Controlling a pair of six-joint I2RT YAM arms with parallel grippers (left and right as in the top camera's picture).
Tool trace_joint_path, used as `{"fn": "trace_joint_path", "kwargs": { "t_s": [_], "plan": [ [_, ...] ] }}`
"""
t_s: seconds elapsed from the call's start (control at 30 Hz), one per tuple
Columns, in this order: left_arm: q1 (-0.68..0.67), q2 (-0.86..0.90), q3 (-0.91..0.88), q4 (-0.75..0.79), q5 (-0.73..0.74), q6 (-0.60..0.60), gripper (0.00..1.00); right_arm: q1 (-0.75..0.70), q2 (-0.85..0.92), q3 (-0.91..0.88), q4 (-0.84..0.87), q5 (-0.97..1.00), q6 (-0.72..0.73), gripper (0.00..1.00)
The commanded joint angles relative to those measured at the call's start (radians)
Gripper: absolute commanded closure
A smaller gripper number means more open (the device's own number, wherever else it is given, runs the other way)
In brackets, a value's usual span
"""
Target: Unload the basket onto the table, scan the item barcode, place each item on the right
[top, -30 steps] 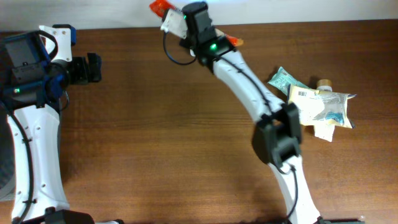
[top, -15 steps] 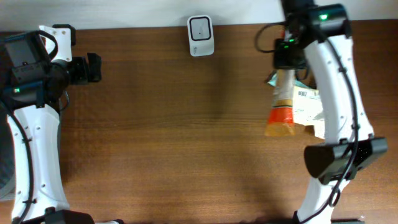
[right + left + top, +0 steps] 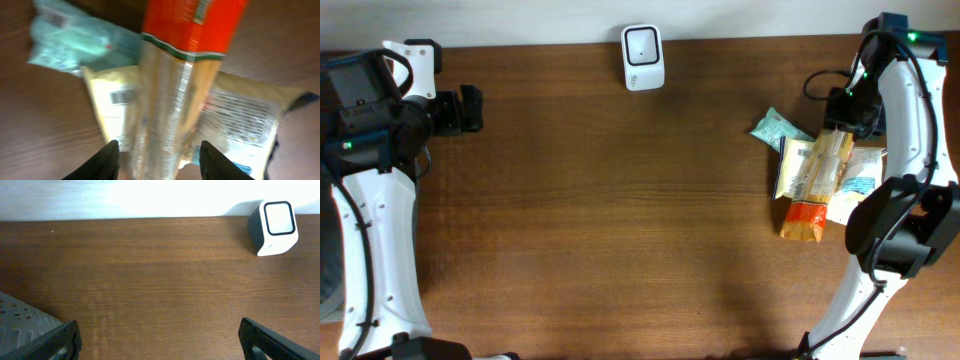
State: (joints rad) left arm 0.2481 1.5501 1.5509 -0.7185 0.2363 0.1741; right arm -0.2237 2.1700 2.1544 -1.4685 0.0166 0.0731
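Observation:
The item, a long clear packet with an orange end (image 3: 812, 185), lies on a pile of packets at the table's right side. My right gripper (image 3: 839, 118) hovers over its far end. In the right wrist view the packet (image 3: 175, 100) runs between the black fingers (image 3: 111, 157), with a gap on each side, so this gripper (image 3: 161, 155) is open and grips nothing. The white barcode scanner (image 3: 643, 57) stands at the back edge, also seen in the left wrist view (image 3: 274, 226). My left gripper (image 3: 470, 108) waits open and empty at the far left (image 3: 159, 340).
Under the item lie a teal packet (image 3: 775, 128) and a pale pouch with printed labels (image 3: 855, 180). The corner of a grey basket (image 3: 20, 322) shows low in the left wrist view. The right arm arches over the table's right edge.
The right arm swung the packet from the scanner at the back over to the right-hand pile. Its jaws have opened and the packet now rests on the pile. The left arm stayed still.

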Motion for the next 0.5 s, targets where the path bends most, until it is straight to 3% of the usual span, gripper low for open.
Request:
{"fn": "trace_joint_path", "kwargs": {
  "t_s": [0.0,0.17,0.23,0.47],
  "plan": [
    [0.003,-0.012,0.003,-0.001,0.011,-0.009,0.01,0.017,-0.056,0.128,-0.044,-0.196,-0.109,0.50],
    [0.003,-0.012,0.003,-0.001,0.011,-0.009,0.01,0.141,-0.193,0.412,-0.208,-0.361,-0.189,0.39],
    [0.003,-0.012,0.003,-0.001,0.011,-0.009,0.01,0.216,-0.261,0.512,-0.230,-0.361,-0.189,0.01],
    [0.003,-0.012,0.004,-0.001,0.011,-0.009,0.01,0.301,-0.359,0.539,-0.230,-0.346,-0.190,0.01]
  ]
}}
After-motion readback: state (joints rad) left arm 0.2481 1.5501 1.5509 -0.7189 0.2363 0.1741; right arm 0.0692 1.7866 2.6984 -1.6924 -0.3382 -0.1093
